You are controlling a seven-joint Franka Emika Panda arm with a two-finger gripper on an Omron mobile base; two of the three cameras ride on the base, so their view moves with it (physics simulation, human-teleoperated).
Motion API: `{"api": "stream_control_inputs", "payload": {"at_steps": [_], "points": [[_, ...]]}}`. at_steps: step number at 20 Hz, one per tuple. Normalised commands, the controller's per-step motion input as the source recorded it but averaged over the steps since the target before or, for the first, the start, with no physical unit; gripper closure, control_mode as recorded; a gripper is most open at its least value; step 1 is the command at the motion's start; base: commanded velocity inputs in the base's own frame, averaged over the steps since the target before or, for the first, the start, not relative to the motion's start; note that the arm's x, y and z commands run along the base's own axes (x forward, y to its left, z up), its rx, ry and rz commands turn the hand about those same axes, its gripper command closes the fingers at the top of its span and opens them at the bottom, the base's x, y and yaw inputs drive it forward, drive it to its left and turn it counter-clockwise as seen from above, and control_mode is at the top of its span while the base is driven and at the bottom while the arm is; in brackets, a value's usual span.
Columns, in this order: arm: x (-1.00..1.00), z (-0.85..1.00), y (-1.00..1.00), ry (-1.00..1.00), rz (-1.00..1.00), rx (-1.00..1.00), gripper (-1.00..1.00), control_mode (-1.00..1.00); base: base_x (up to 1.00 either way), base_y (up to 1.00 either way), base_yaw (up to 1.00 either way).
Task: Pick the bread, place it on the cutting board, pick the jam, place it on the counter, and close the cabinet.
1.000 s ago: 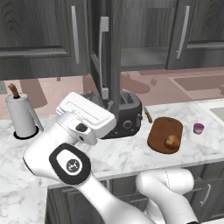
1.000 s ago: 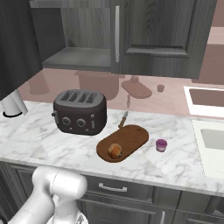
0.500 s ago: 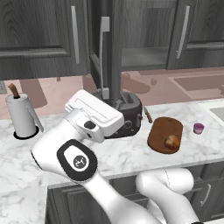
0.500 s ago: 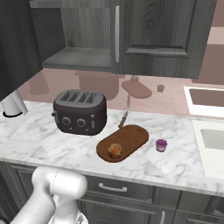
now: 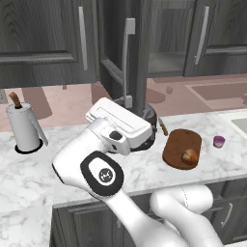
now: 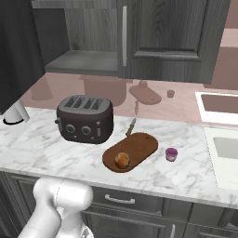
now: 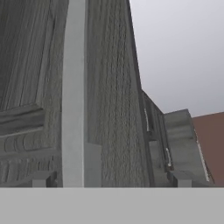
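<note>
The gripper [image 7: 109,183] is hard to read: in the hand view its tips are cut off at the bottom, showing as two small grey stubs set wide apart, so the jaws stand apart with nothing between them. Just ahead of them rises the long pale bar handle [image 7: 73,87] of the cabinet door [image 7: 109,78], dark grey and coarsely wood-grained. In the left base view the white arm [image 5: 103,159] hides most of the dark toaster [image 6: 85,118], and the gripper's white housing can be made out there.

The cabinet [image 6: 93,37] stands open, its door [image 5: 140,53] swung out edge-on over the desk [image 6: 46,148], which is white marble with grey veins. The bread [image 6: 122,160], a small round golden-brown roll, lies on the near end of the cutting board [image 6: 139,146], a flat reddish-brown board with rounded corners. The jam [image 6: 171,154], a tiny pink-purple jar, stands on the desk just beside the board, apart from it, towards the sink [image 6: 223,148], which is cut off by the picture's edge. A white paper-towel roll [image 5: 24,128] stands near the desk's left end.
</note>
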Motion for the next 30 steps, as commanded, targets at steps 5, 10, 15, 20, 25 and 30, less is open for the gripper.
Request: {"api": "stream_control_inputs", "payload": {"at_steps": [5,10,15,20,25,30], "points": [[0.0,0.0,-0.31,0.0,0.0,0.0,-1.0,-1.0,0.0,0.0,0.0],[0.01,0.0,-0.34,0.0,0.0,0.0,-1.0,-1.0,0.0,0.0,0.0],[0.06,0.0,-0.33,0.0,0.0,0.0,-1.0,-1.0,0.0,0.0,0.0],[0.13,0.0,-0.31,0.0,0.0,0.0,-1.0,-1.0,0.0,0.0,0.0],[0.21,0.0,-0.25,0.0,0.0,0.0,-1.0,-1.0,0.0,0.0,0.0],[0.28,0.0,-0.21,0.0,0.0,0.0,-1.0,-1.0,0.0,0.0,0.0]]}}
